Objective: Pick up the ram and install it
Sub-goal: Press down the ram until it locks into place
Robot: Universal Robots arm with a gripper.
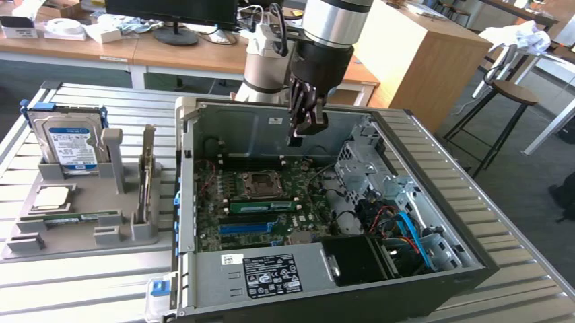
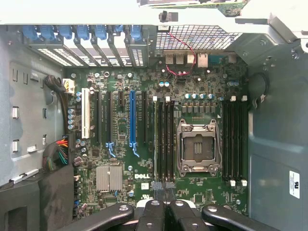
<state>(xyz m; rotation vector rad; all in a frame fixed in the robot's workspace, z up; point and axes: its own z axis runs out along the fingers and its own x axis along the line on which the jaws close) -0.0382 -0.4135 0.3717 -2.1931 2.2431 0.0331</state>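
Claw (image 1: 302,136): fingers pressed together, nothing held, hanging over the open computer case (image 1: 242,128).
Ram (image 1: 260,205): green stick standing in a motherboard slot, just beside the CPU socket (image 1: 258,182), at 7 o'clock from the claw in the exterior view.
Second stick (image 1: 77,217): lying in the grey holder (image 1: 81,237) on the slatted surface (image 1: 90,282), at 9 o'clock from the case.

The slatted metal table (image 1: 72,289) carries an open computer case (image 1: 242,128) and, beside it, a grey parts holder (image 1: 63,237).
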